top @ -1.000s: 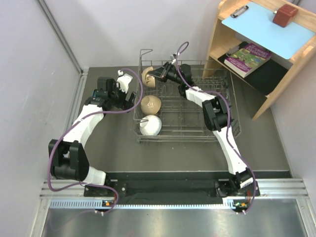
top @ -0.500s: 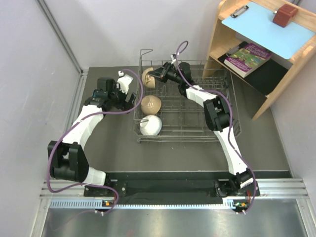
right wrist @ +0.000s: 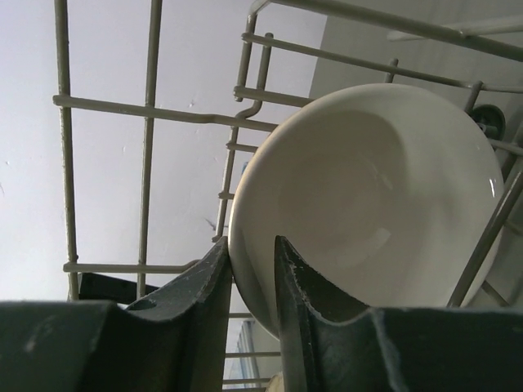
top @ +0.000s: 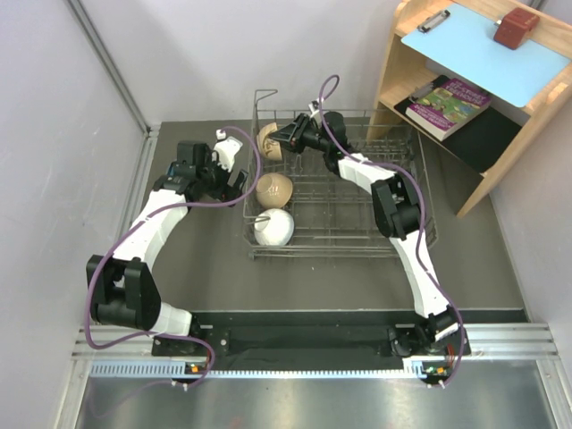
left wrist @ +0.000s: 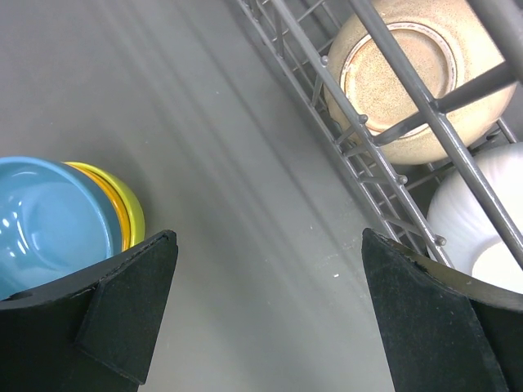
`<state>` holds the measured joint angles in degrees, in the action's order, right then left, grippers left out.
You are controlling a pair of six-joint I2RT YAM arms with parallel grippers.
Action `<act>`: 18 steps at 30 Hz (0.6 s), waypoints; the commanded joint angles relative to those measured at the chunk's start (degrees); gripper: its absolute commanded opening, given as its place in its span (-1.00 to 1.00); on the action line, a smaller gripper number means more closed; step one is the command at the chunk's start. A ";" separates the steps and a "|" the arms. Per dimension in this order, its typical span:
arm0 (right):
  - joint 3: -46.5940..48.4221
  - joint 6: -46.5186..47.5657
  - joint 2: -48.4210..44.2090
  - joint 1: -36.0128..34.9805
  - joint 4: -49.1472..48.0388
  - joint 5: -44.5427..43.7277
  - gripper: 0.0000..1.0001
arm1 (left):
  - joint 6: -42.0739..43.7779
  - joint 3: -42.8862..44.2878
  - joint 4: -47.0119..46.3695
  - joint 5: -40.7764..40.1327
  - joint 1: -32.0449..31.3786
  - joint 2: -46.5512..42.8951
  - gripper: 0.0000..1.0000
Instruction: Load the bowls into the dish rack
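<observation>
A tan bowl [right wrist: 368,204] is being let go at its rim by the right end effector [right wrist: 252,261], stood on edge in the dish rack [right wrist: 147,114]; the left end effector [left wrist: 268,241] is spread.

Glazed bowls, wire rack, matt table

Between the scuffed, matt black fingers [right wrist: 192,327] of the right gripper [right wrist: 252,255], the cream bowl [right wrist: 368,204] is smooth and glossy, and the dish rack [right wrist: 147,106] wire beyond is dull grey metal. Right of the left gripper [left wrist: 268,245], the tan bowl [left wrist: 400,73] looks speckled and matt. To its left, the blue bowl [left wrist: 41,220] shines on the matt grey table [left wrist: 204,122].
</observation>
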<state>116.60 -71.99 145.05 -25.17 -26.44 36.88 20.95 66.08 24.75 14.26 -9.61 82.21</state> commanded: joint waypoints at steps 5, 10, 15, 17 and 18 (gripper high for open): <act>2.05 6.50 -3.99 1.96 16.59 -4.62 -0.35 | 1.29 2.12 1.53 2.70 -1.47 -1.27 0.98; 2.67 10.01 -4.95 2.58 22.02 -6.65 -0.33 | 1.11 2.12 1.61 3.05 -1.47 -1.27 0.98; 3.55 12.04 -5.48 2.93 24.15 -7.96 -0.33 | 1.02 2.12 1.53 3.23 -1.47 -1.35 0.98; 4.51 13.79 -5.75 3.02 26.34 -8.93 -0.33 | 1.11 2.03 1.61 3.23 -1.47 -1.44 0.98; 4.69 14.76 -5.92 3.11 26.35 -9.63 -0.33 | 1.02 1.86 1.53 3.14 -1.47 -1.53 0.98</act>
<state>119.33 -62.98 141.29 -23.86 -8.21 33.12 21.15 66.32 25.45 14.61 -9.65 82.21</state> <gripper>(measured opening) 0.337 0.990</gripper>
